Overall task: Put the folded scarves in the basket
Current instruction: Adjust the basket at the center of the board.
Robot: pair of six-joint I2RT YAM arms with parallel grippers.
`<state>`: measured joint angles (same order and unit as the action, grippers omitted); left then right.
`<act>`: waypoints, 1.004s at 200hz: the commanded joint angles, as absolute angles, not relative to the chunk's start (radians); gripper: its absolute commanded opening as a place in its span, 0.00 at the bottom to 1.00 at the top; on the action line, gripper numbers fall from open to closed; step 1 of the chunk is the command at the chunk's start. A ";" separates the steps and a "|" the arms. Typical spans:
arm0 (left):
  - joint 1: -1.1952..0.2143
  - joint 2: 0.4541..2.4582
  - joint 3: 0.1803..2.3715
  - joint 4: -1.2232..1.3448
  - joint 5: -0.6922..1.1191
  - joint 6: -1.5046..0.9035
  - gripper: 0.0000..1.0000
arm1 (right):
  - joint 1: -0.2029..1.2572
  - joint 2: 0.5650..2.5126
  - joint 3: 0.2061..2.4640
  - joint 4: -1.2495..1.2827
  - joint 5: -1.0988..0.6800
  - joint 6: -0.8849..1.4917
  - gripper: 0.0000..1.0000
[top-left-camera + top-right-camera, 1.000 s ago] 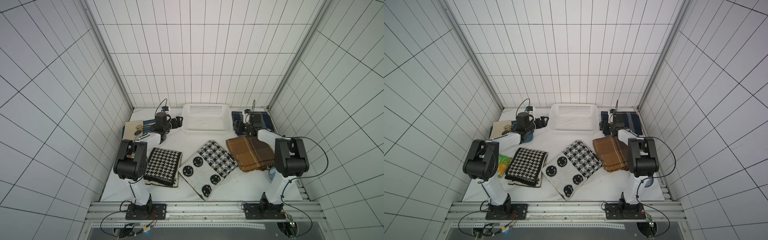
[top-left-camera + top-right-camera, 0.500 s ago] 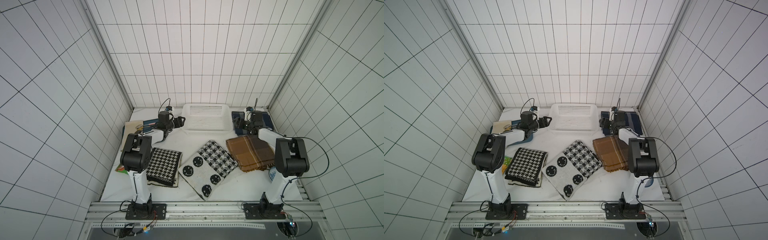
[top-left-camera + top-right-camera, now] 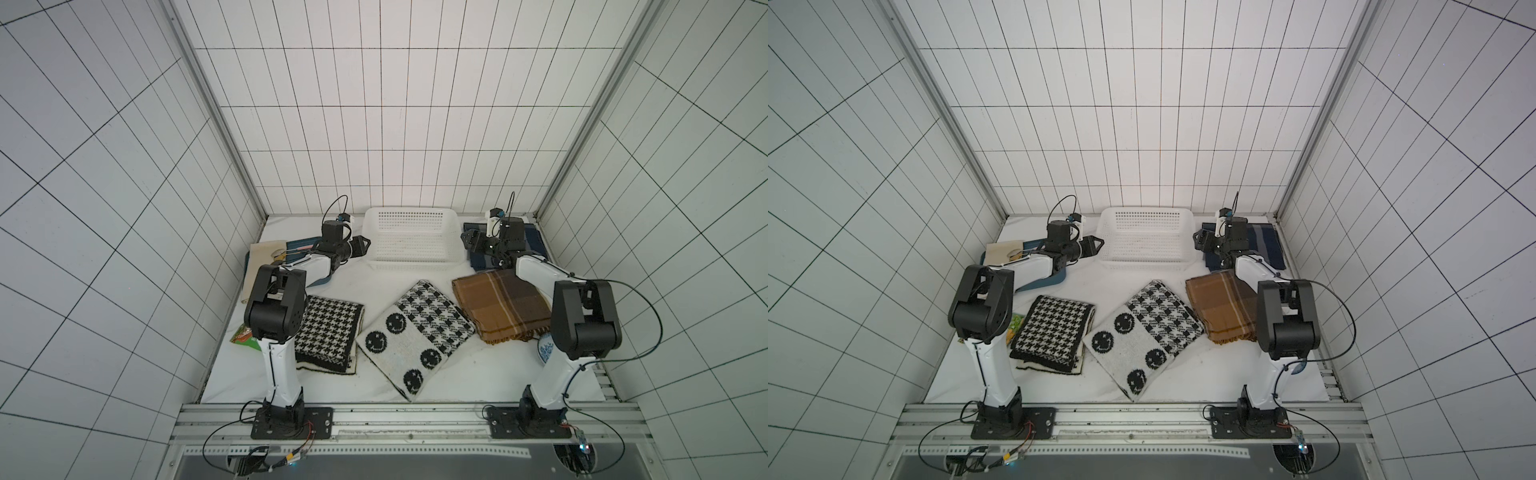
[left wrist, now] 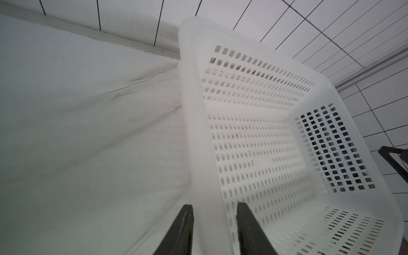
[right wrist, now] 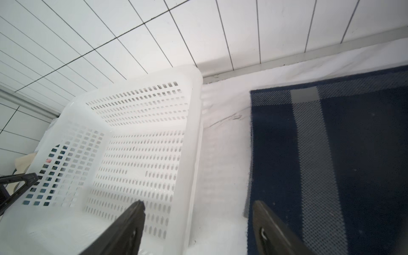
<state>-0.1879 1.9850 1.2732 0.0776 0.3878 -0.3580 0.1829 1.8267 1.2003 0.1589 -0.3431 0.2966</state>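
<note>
**Left gripper on the basket rim – scarves lay on the cloth**

The left gripper (image 4: 214, 206) stood at the left end of the basket (image 3: 409, 220). One finger was outside the flared rim and one inside, and both seemed to press on it. The right gripper (image 5: 198, 203) was at the opposite end with its fingers wide apart. One finger was over the basket's inside and the other over the navy scarf (image 5: 353, 154), and neither touched anything.

The basket sat at the far middle of the table, close to the back wall (image 3: 395, 104). In both top views three folded scarves lay nearer the front, apart from the basket. These were the houndstooth scarf (image 3: 328, 332), the smiley scarf (image 3: 415, 332) and the brown plaid scarf (image 3: 498, 307).

The table was covered by a white cloth (image 4: 88, 132) – wrinkled, with some thin grey marks. White tiles with dark lines covered the three walls, and metal posts stood in the corners. Both arm bases were fixed on a metal rail (image 3: 395, 415) at the front edge.
</note>
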 commanded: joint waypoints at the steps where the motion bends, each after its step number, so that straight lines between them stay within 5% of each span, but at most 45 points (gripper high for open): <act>1: -0.172 1.923 1.258 -0.018 0.371 -0.332 0.33 | 0.222 1.871 1.262 0.118 -0.374 0.289 0.78; 52: -0.142 1.855 1.166 0.000 0.413 -0.364 0.23 | 0.279 1.847 1.243 0.100 -0.364 0.275 0.73; 98: -0.144 1.780 1.082 0.020 0.384 -0.372 0.23 | 0.291 1.845 1.222 0.115 -0.404 0.304 0.67; 155: -0.156 1.731 1.081 0.011 0.351 -0.376 0.56 | 0.286 1.715 1.155 0.064 -0.292 0.279 0.74; 201: -0.187 1.525 1.020 -0.007 0.339 -0.408 0.73 | 0.289 1.525 1.068 -0.041 -0.222 0.239 0.75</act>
